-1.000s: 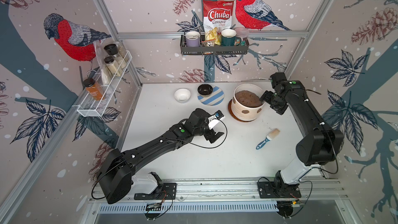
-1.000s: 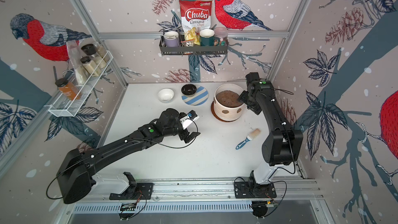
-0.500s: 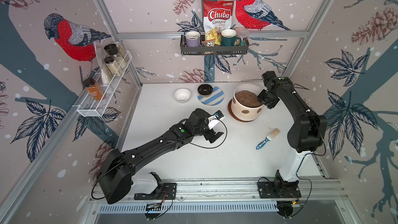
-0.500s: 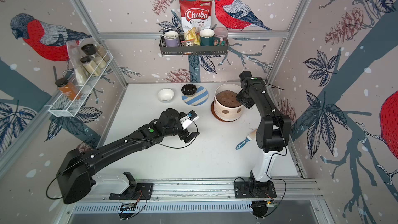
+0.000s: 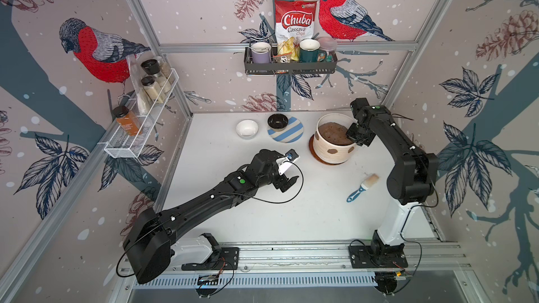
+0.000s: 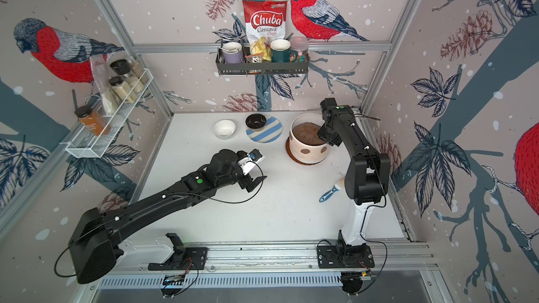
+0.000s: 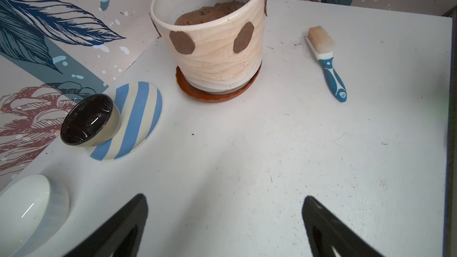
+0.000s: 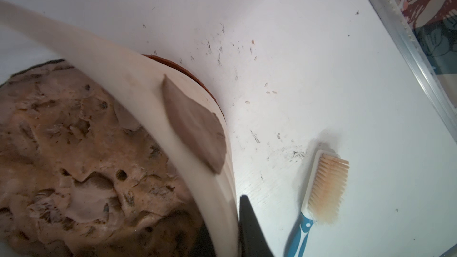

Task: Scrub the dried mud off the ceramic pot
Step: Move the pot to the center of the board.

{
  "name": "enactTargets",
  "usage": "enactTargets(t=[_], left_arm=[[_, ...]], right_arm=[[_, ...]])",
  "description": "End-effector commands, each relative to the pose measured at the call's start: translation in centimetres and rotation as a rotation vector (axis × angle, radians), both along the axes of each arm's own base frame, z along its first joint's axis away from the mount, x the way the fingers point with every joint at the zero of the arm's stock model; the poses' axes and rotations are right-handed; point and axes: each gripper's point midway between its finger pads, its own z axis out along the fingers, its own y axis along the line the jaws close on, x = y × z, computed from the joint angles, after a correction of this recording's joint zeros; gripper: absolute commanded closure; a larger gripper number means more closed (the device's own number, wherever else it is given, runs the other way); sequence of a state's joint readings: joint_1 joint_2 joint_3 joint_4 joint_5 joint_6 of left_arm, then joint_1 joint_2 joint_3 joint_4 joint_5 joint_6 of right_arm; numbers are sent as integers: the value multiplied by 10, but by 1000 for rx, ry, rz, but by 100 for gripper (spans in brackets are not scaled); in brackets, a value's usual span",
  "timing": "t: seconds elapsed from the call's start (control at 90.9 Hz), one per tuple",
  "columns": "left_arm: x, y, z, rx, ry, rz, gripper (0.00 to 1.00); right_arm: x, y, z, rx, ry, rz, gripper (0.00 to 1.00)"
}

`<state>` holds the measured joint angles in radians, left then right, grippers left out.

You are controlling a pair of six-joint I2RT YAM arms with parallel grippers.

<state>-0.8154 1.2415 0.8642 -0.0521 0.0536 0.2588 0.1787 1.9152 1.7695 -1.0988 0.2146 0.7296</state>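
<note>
The cream ribbed ceramic pot [image 5: 332, 148] [image 6: 309, 150] stands on a brown saucer at the back right, filled with brown soil. Brown patches of dried mud [image 7: 181, 43] [image 8: 195, 124] stick to its outer wall. My right gripper [image 5: 354, 138] [image 8: 222, 218] is shut on the pot's right rim, one finger inside and one outside the wall. My left gripper [image 5: 287, 183] [image 7: 225, 199] hangs open over bare table, well in front and left of the pot, holding nothing. A blue-handled brush [image 5: 363, 186] [image 7: 326, 63] lies on the table in front and right of the pot.
A white bowl [image 5: 247, 128], a black bowl [image 5: 277, 120] and a blue-striped plate [image 5: 291, 135] sit at the back, left of the pot. A shelf with mugs and a chips bag hangs on the back wall; a spice rack hangs on the left wall.
My right gripper has moved left from beside the pot onto its rim and closed on it. The left arm has drawn back slightly.
</note>
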Motion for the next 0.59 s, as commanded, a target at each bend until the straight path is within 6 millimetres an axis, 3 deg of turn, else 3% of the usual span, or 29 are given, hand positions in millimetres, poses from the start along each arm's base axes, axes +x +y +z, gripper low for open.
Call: enactTargets(t=[0.0, 0.209, 0.583], left_arm=[[8, 1, 18, -31, -44, 40, 3], [11, 9, 23, -22, -41, 82, 3], [22, 33, 45, -55, -105, 177, 3]], right_arm=[[-6, 13, -3, -11, 33, 105, 89], [-12, 44, -11, 55, 31, 220, 89], [-26, 93, -3, 116, -17, 433, 95]])
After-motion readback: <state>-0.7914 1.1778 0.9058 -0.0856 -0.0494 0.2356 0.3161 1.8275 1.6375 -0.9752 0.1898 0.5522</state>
